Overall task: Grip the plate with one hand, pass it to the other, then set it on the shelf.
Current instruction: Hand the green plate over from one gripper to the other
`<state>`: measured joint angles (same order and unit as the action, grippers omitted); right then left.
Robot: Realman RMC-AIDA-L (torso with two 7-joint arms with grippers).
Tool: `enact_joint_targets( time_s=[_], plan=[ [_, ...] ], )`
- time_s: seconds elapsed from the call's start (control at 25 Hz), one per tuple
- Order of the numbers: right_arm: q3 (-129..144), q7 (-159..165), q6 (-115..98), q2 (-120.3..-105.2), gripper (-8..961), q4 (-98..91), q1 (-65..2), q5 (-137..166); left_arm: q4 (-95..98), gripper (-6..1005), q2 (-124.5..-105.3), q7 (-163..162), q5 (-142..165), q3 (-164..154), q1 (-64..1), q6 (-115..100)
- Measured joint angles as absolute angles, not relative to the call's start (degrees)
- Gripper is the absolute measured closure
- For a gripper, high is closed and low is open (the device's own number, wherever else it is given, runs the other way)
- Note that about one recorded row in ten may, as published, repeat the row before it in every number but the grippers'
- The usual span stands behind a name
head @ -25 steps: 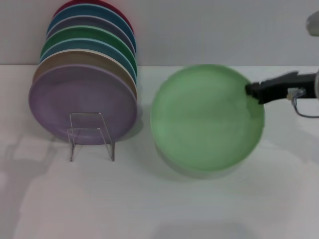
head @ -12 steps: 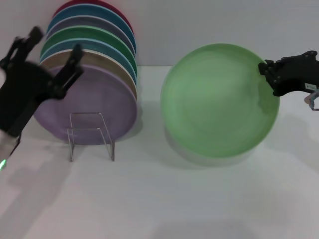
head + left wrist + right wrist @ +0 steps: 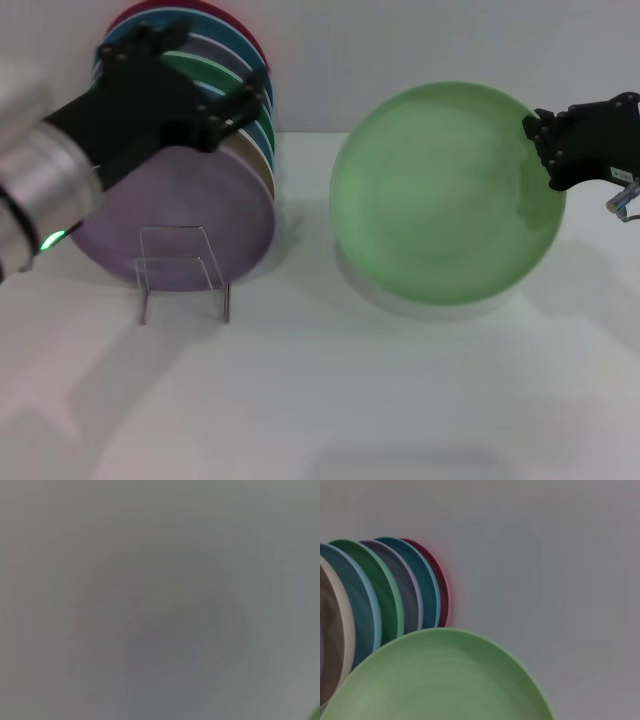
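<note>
My right hand (image 3: 545, 150) pinches the plate (image 3: 445, 190) at right; my left hand (image 3: 185, 85), fingers spread, hovers upper left.

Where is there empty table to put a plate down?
Bare table runs across the front, and between the clear rack and the lifted mint-green plate. The rack itself is crowded with stacked plates; the left tool is in front of them.
</note>
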<state>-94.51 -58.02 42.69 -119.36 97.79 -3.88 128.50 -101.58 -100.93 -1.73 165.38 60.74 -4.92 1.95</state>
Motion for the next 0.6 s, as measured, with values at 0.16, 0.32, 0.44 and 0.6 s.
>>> enact_joint_targets(
  time_s=[0.16, 0.32, 0.44, 0.6],
  plan=[
    [-93.5, -60.2, 41.4, -119.36, 933, 98.3, -3.6, 128.2, -108.1, 234, -104.81, 3.8, 164.1, 62.2, -8.7, 19.6],
    [-92.3, -61.7, 40.7, -119.36, 932, 99.1, -2.9, 128.1, -108.1, 235, -108.69, 11.8, 159.0, 64.6, -11.7, 27.3],
    [-92.1, -62.0, 40.6, -119.36, 931, 99.6, -2.4, 128.1, -107.3, 235, -113.17, 23.9, 150.7, 69.0, -13.2, 33.0],
    [-91.3, -63.1, 40.5, -119.35, 930, 100.3, -1.5, 128.1, -106.2, 236, -118.1, 34.9, 144.2, 74.8, -13.8, 38.7]
  ],
)
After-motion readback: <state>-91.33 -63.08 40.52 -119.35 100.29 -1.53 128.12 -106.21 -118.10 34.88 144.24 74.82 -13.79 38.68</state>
